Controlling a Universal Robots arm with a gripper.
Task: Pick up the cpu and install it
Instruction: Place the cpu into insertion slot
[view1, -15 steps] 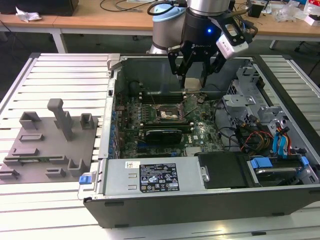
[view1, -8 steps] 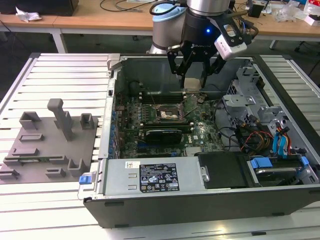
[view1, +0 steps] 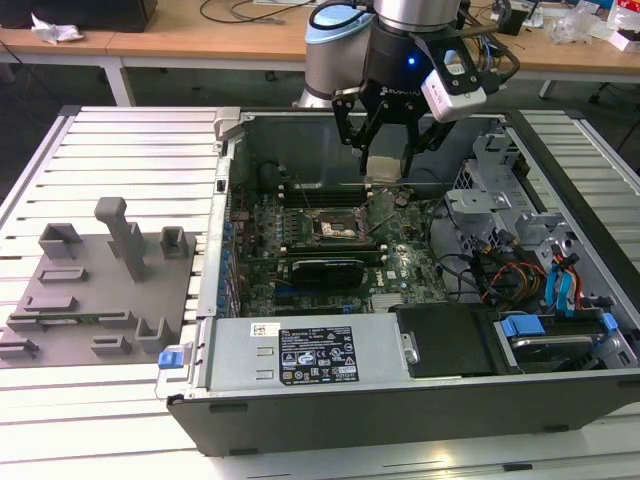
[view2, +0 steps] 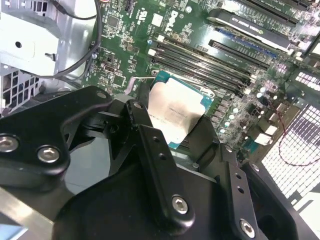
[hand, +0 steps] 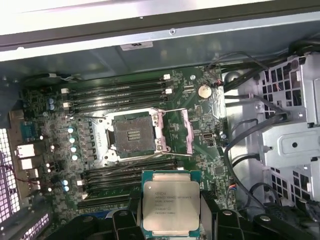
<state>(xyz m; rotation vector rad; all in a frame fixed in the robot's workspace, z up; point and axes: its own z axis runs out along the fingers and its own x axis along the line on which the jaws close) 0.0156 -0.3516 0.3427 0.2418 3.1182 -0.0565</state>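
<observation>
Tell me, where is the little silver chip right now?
The cpu is gripped in the end effector, hanging over the motherboard inside the open computer case, to the exterior view's right of the empty socket.

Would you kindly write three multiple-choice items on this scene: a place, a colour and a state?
1. Where is the cpu? A. held by the gripper above the motherboard B. on the grey tray C. in a person's hand
2. What colour is the motherboard? A. red B. green C. white
3. How is the socket? A. open and empty B. closed C. holding a chip
1 A, the fingers clamp it over the board; 2 B, it shows green; 3 A, its lid is swung aside, contacts bare.
</observation>
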